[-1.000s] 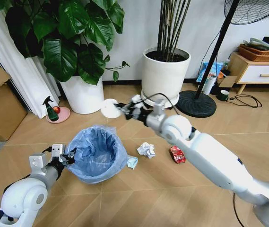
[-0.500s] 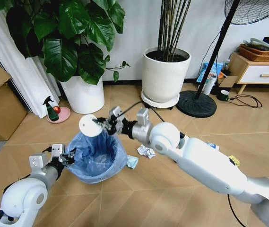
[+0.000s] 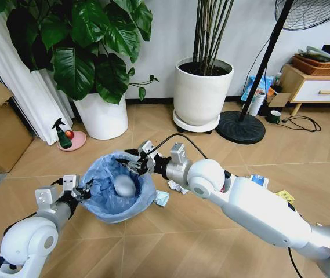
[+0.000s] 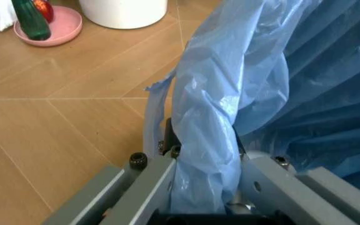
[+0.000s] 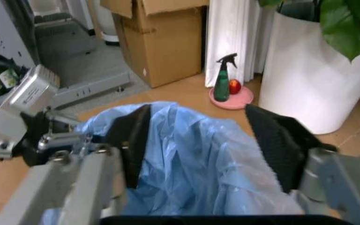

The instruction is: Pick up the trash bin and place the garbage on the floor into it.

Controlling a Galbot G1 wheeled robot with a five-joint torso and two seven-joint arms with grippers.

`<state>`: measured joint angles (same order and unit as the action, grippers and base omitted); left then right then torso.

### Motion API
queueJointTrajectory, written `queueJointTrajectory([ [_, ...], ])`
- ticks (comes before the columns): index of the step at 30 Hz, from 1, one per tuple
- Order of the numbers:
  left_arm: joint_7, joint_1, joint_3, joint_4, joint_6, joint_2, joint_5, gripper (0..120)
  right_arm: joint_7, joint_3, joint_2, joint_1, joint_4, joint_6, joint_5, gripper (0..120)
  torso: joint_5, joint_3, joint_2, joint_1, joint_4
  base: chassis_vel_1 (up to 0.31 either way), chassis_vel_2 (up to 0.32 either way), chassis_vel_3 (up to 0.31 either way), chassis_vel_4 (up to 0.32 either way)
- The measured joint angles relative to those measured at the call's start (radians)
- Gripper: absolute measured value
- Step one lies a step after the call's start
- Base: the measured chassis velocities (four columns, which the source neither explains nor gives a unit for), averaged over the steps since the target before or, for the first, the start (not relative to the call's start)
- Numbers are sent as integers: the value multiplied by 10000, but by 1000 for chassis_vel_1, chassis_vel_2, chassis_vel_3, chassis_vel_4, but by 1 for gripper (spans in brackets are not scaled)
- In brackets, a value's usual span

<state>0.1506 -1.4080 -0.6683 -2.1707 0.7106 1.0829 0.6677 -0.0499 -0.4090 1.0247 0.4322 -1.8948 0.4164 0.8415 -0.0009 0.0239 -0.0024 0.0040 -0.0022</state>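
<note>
Inside the trash bin (image 3: pixel 118 186) (left gripper (image 3: pixel 79 191) clamped on its rim) lies a white disc (image 3: pixel 124 186) — right gripper (image 3: pixel 134 164) spread above.

Crinkly, glossy blue plastic lines the trash bin (image 3: pixel 118 186); wooden floor (image 3: pixel 170 231) matt.

floor (image 3: pixel 153 243): herringbone wood | on it: two white plant pots (image 3: pixel 102 119), pink dish (image 3: pixel 72 141), fan base (image 3: pixel 241 127)
</note>
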Motion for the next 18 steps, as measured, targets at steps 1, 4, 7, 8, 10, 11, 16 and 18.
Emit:
queueJointTrajectory([
  [1,-4,0,-9,0,0,-3,0,0,64,43,8,-8,13,-4,18,67,0,0,0,0,0,0,0,0,0],
  [4,-8,-1,-42,-3,0,-9,3,0,295,198,14,22,20,-18,89,77,0,0,0,0,0,0,0,0,0],
  [7,-23,-11,-100,-16,0,-15,9,0,760,570,-35,211,20,-24,165,89,0,0,0,0,0,0,0,0,0],
  [8,-27,-13,-118,-27,0,-16,13,0,883,752,-88,316,20,-23,174,93,1,0,0,0,1,0,0,0,0],
  [10,-28,-14,-138,-43,0,-16,15,0,975,968,-174,438,31,-15,168,98,1,0,0,0,0,0,0,0,0],
  [11,-28,-17,-155,-59,0,-16,17,0,1030,1191,-264,569,64,-9,150,98,0,0,0,0,0,0,0,0,0],
  [16,-38,-69,-244,-102,-4,0,22,0,1088,2027,-589,1084,420,7,-43,100,3,0,0,0,-2,0,0,0,0],
  [18,-43,-87,-273,-111,-8,5,23,0,1088,2310,-688,1268,661,-7,-151,100,0,0,0,0,-2,0,0,0,0],
])
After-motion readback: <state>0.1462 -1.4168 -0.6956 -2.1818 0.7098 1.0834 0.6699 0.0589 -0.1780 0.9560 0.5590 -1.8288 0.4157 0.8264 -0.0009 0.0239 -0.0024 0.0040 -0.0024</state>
